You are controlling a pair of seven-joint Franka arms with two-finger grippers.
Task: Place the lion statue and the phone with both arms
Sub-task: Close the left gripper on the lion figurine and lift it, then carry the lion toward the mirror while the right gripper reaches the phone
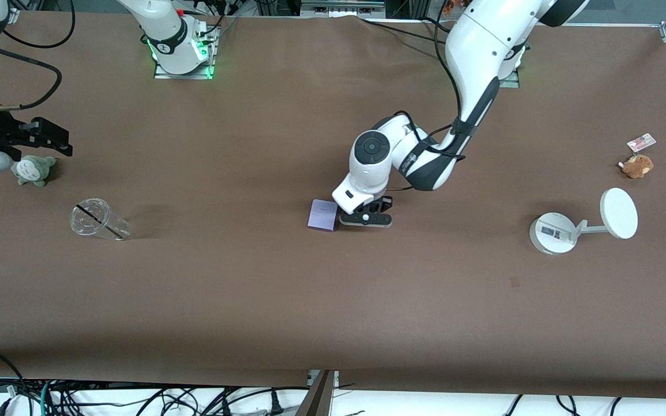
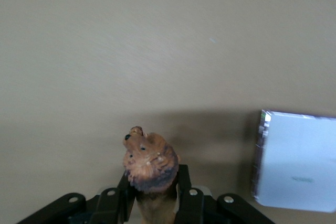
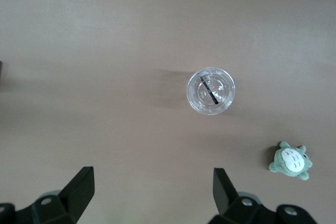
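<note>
Left gripper (image 1: 366,219) is down at the table (image 1: 252,289) mid-way along it, fingers clamped tight on the lion statue (image 2: 150,165), whose head pokes out between them. The phone (image 1: 322,215) lies flat just beside that gripper, toward the right arm's end. Right gripper (image 3: 152,190) waits spread wide with nothing in it, up over the grey-green plush (image 1: 32,169) and the clear cup (image 1: 97,219).

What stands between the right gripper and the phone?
Nothing visible: bare table lies between the open right gripper, near the grey-green plush, and the phone. The left gripper, shut on the lion statue, sits beside the phone.
</note>
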